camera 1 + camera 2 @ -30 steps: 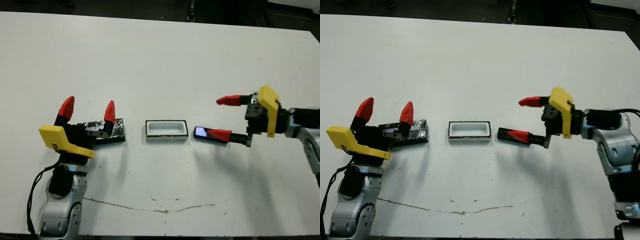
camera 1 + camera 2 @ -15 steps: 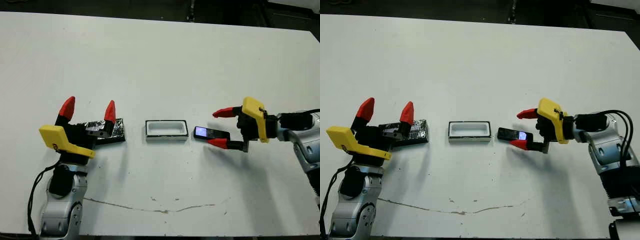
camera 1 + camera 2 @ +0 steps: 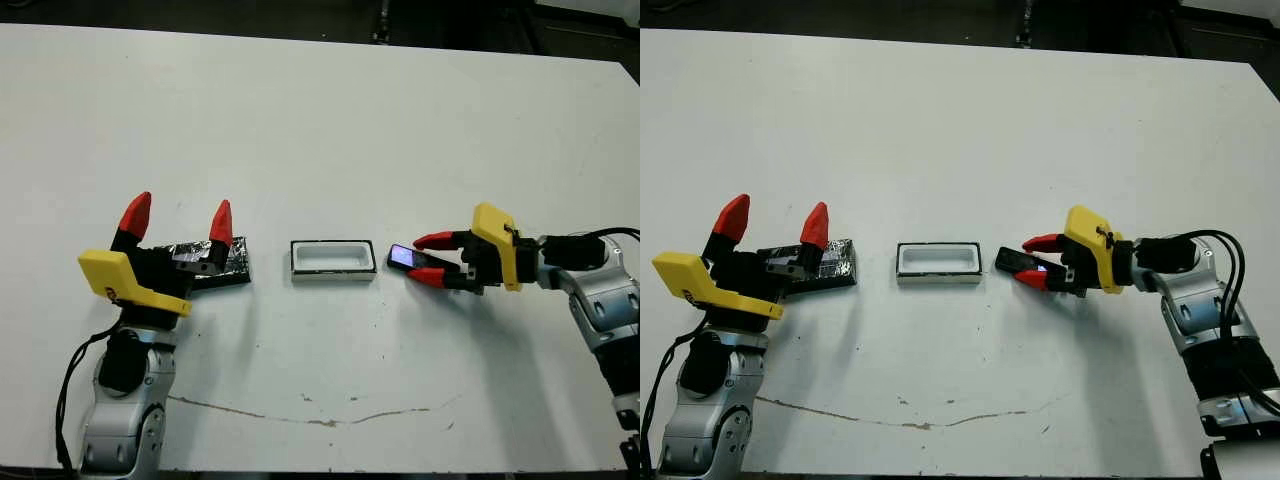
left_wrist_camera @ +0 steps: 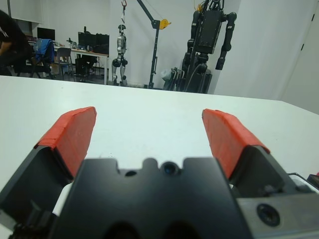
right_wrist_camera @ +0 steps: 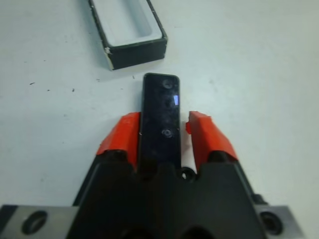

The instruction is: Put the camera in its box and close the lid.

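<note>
Your right pincer (image 3: 432,258) lies low over the bench (image 3: 320,110), toward its right edge, with the two red fingers set on either side of the camera (image 5: 160,113). In the right wrist view one finger touches the camera's long side, and a thin gap shows at the other, so I judge the grip is narrow but not yet fully pressed. The camera lies flat on the bench with its small lit patch up, its far end pointing at the box (image 3: 333,261) and stopping just beside the short wall of it. This line-up makes sense: once the camera is held by its long sides, you need only lift it a little and carry it straight ahead into the white inside of the box, which stands open near the middle of the bench. Your left pincer (image 3: 177,225) waits toward the left edge, fingers wide apart and pointing up, holding nothing. The lid (image 3: 222,263) lies flat just behind it, partly hidden by the pincer's black body, well apart from the box; probably it stays there until the camera is inside. The bench is plain white, with a thin dark crack or scratch running along near the front edge. In the left wrist view the room beyond shows white walls, other humanoid robots on stands, a crane-like frame, and a person at the far left edge.
</note>
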